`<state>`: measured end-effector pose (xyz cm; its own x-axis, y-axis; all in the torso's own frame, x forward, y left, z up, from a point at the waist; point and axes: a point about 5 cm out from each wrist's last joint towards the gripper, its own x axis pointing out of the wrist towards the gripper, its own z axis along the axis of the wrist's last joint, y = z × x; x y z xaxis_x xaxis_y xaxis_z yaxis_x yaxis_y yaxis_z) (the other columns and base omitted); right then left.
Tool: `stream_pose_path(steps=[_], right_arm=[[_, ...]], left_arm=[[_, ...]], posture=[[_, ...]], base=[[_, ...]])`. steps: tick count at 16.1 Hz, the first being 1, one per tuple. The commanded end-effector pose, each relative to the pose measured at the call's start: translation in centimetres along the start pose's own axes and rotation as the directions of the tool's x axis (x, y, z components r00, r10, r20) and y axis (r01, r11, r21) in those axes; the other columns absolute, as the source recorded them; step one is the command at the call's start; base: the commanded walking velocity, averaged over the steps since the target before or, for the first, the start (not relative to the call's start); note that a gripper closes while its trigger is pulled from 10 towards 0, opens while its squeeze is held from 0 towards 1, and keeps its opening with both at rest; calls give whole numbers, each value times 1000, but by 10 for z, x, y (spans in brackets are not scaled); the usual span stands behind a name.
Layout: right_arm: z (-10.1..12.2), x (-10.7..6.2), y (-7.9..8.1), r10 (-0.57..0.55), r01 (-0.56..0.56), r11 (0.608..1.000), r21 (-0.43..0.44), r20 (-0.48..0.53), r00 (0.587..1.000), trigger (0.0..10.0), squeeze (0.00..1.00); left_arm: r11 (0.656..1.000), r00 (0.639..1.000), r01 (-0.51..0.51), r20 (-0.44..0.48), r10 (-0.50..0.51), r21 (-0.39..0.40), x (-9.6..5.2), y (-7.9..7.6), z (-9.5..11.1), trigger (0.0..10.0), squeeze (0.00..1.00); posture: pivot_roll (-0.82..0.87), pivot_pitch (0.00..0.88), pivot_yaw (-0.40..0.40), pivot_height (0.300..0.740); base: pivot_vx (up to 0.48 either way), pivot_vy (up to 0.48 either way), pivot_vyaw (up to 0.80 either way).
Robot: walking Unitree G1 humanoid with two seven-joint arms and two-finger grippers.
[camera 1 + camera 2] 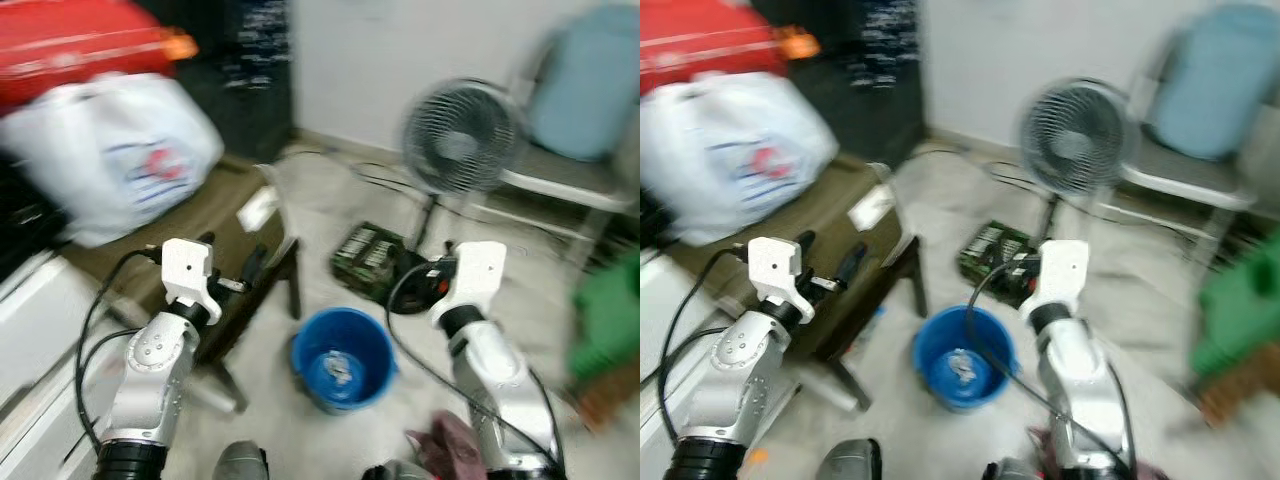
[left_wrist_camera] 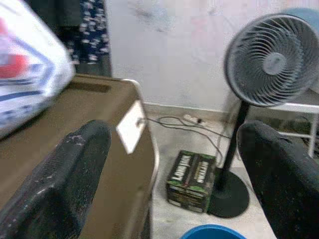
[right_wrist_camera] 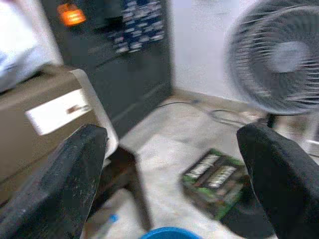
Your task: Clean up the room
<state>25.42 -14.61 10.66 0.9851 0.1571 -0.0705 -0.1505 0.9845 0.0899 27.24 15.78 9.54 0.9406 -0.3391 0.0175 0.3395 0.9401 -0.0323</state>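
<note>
The views are blurred. A blue bucket (image 1: 342,358) stands on the floor between my two arms, with a small pale crumpled thing (image 1: 338,370) in its bottom. My left gripper (image 1: 250,270) is raised beside the edge of a brown case on a low stand (image 1: 215,215), and its fingers (image 2: 75,169) stand wide apart around nothing. My right gripper (image 1: 425,278) hangs above the floor just right of the bucket, open and empty too; its fingers (image 3: 75,174) are spread. A green printed box (image 1: 367,258) lies on the floor beyond the bucket.
A standing fan (image 1: 460,135) rises behind the box, its cable trailing on the floor. A white plastic bag (image 1: 110,150) rests on the case, which has a white label on its side. A chair (image 1: 585,85) is at the back right, something green (image 1: 610,315) at the right.
</note>
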Motion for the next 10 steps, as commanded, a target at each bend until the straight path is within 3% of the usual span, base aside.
stream_pose_path(steps=[1,3,6,10], right_arm=[[0,-3,0,-5,5,1000,-11,10,1000,10000,0],[-4,-7,-2,-6,6,1000,-10,-2,1000,10000,0],[-5,-10,-6,-18,17,999,-28,-4,1000,10000,0],[4,-2,-7,-29,31,998,-45,36,999,10000,0]], left_arm=[[1000,1000,-12,16,12,4,0,2,1,10000,0],[995,996,-94,-3,94,-13,-6,14,-5,10000,0],[994,994,-109,-21,109,8,-11,16,-11,10000,0],[997,996,-79,30,78,21,1,13,6,10000,0]], posture=[[-74,0,30,740],[-77,0,27,740],[-72,0,16,740],[-78,0,35,740]], base=[[0,0,800],[0,0,800],[0,0,800],[0,0,800]])
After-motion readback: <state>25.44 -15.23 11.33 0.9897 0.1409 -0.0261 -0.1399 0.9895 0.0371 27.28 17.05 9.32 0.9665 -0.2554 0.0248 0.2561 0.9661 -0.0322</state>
